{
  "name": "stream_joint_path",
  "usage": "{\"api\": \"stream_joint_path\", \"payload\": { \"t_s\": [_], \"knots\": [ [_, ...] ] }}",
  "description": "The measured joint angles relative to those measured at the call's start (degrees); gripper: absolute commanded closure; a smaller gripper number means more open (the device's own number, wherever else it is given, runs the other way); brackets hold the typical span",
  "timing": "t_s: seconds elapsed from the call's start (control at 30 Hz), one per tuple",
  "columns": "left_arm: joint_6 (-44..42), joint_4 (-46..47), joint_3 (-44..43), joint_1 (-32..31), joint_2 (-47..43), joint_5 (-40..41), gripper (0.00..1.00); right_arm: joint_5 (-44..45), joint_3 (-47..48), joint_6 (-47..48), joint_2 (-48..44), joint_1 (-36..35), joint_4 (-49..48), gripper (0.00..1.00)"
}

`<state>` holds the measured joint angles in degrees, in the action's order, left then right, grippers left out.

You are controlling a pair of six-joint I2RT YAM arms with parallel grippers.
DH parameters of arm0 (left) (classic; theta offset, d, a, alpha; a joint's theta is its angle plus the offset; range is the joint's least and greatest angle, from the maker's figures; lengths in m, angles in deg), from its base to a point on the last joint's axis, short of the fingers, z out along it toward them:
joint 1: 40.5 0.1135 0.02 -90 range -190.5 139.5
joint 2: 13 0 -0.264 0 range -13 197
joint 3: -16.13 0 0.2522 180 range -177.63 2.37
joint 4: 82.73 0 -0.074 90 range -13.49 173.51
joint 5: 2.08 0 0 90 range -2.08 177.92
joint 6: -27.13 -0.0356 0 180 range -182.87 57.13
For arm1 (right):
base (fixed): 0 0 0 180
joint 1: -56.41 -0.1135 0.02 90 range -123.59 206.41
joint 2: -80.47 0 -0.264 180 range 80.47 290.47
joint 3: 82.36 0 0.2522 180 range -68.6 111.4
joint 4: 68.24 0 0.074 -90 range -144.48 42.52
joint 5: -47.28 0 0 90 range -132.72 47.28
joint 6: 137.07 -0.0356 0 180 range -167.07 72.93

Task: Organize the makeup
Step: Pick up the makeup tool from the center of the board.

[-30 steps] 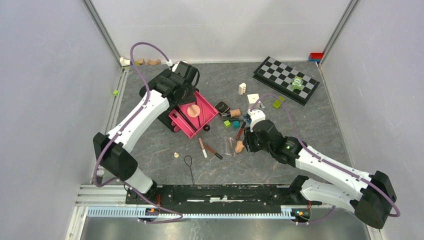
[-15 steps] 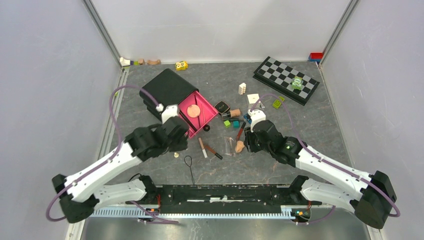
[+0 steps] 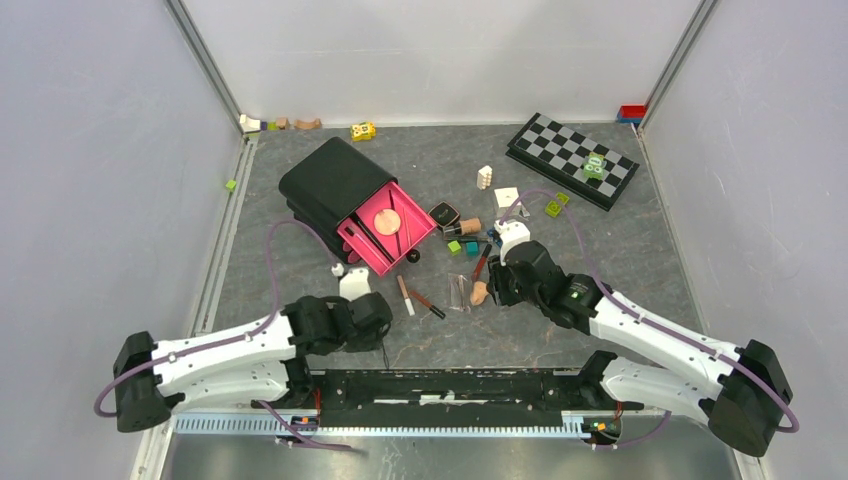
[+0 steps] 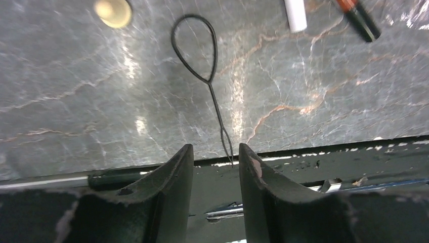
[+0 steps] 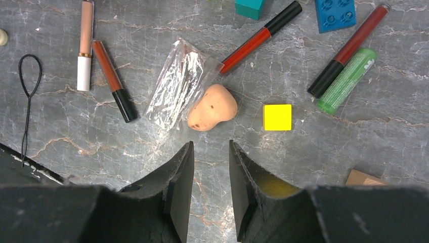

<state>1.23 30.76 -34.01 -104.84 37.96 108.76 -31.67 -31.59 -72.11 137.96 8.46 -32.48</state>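
Observation:
The makeup lies scattered mid-table. In the right wrist view I see a peach sponge [image 5: 212,107], a peach tube with a white cap [image 5: 85,43], a brown gloss tube [image 5: 112,78], a red tube [image 5: 258,36], a dark red tube [image 5: 351,48] and a green tube [image 5: 346,81]. My right gripper [image 5: 211,147] hovers open and empty just short of the sponge [image 3: 479,293]. A black box with a pink tray [image 3: 352,234] holds a peach puff [image 3: 388,221]. My left gripper [image 4: 216,149] is open and empty at the near table edge, over the tail of a black wire loop [image 4: 216,104].
A crumpled clear wrapper [image 5: 177,83] lies beside the sponge. Yellow [image 5: 277,117], blue [image 5: 335,11] and teal [image 5: 249,6] blocks sit among the tubes. A black compact [image 3: 443,213] lies right of the tray. A chessboard [image 3: 572,158] stands at the back right. A cream bead [image 4: 112,11] lies near the loop.
My left arm has swung from the black box back to the table's near edge, and its jaws have widened a little. The right arm has not moved.

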Motion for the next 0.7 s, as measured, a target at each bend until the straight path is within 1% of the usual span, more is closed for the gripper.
{"api": "stream_joint_path", "payload": {
  "t_s": [0.1, 0.33, 0.5, 0.6, 0.7],
  "knots": [
    [2.7, 3.1, 2.2, -3.5, 2.6, 0.1, 0.48, 0.0, -0.2, 0.0, 0.0, 0.0, -0.1, 0.62],
    [8.0, 8.9, 3.0, -9.9, 11.0, 0.9, 0.45, 0.0, -0.2, 0.0, 0.3, 0.0, -0.1, 0.62],
    [10.5, 10.8, 4.2, -10.7, 13.7, 1.3, 0.46, 0.0, -0.2, 0.0, 0.3, 0.0, -0.1, 0.62],
    [11.8, 11.0, 6.0, -10.7, 13.9, 1.2, 0.49, -0.1, -0.2, 0.0, 0.3, 0.0, -0.1, 0.62],
    [12.5, 11.2, 6.1, -10.8, 13.8, 1.0, 0.53, -0.4, -0.2, 0.0, 0.4, 0.0, -0.1, 0.62]
  ]
}}
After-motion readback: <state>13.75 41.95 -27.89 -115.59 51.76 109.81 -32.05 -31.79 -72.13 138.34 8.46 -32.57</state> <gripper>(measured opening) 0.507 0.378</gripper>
